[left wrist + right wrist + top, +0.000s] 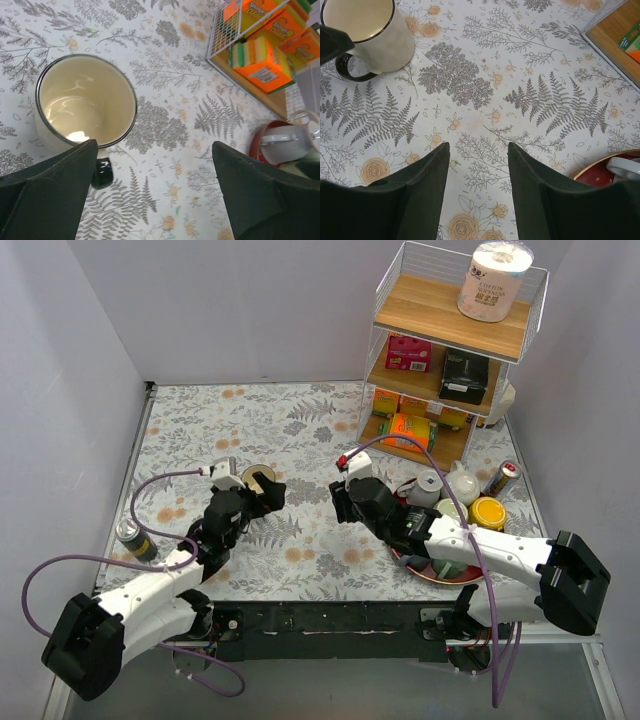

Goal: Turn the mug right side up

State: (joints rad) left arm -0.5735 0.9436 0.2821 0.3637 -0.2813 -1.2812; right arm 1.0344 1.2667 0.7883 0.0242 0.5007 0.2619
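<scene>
On table (165, 75), mug (85, 100) stands mouth up beside left gripper (155, 150).
Its jaws and those of right gripper (478, 150) are apart, empty; left finger (50, 195) near handle (102, 172) could tip mug on retreat.

Centre lane: bare tablecloth (305, 440) between the left gripper (154, 146) and the right gripper (478, 146); passable.
Far left zone: open cloth up to the left and far walls; passable.
Mug (85, 102): upright, mouth up, at the left finger of the wide-spread left gripper; blocks the left part of that gap.
Can (133, 538): upright near the table's left edge, just beside the left arm.
Shelf rack (450, 350): loaded; blocks the far right corner.
Red tray (590, 167) and crockery (463, 485): crowd the right side, between rack and right arm.
Right gripper gap: fingers apart over bare cloth.
</scene>
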